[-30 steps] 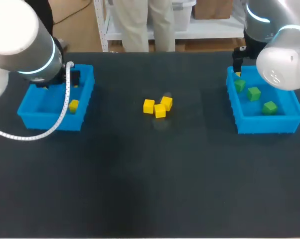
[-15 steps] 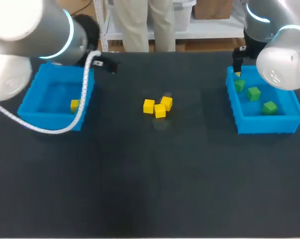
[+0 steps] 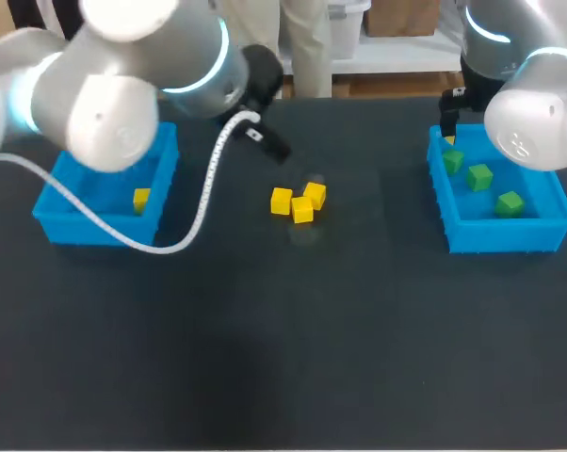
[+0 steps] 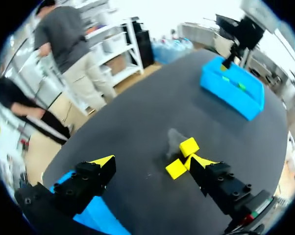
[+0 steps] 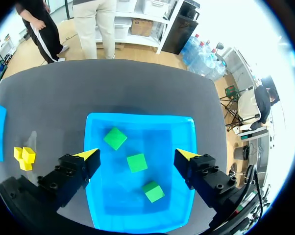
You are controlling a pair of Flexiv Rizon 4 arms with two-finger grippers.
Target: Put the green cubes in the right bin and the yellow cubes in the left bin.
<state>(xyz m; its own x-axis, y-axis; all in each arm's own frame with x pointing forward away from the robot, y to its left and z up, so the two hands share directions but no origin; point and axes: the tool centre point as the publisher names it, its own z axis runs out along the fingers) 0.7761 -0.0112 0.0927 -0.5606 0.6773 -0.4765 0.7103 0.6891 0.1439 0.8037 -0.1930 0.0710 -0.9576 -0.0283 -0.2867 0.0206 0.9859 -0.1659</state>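
Observation:
Three yellow cubes (image 3: 302, 202) lie bunched at the table's middle, and a fourth (image 3: 140, 199) sits in the left blue bin (image 3: 95, 232). Three green cubes (image 3: 480, 176) lie in the right blue bin (image 3: 500, 237). My left gripper (image 3: 267, 144) hangs open just behind and left of the bunch; in the left wrist view the gripper (image 4: 151, 161) has the yellow cubes (image 4: 177, 169) ahead, near one finger. My right gripper (image 3: 448, 132) hovers open over the right bin's back left corner. In the right wrist view the gripper (image 5: 137, 154) is empty above the green cubes (image 5: 115, 138).
A white cable (image 3: 170, 247) loops down from my left arm over the table beside the left bin. The dark table runs wide in front of both bins. The right bin (image 4: 231, 88) shows far ahead in the left wrist view.
My left arm has swung up out of the left bin and to the right, toward the yellow cubes at the middle. The right arm and all cubes have stayed put.

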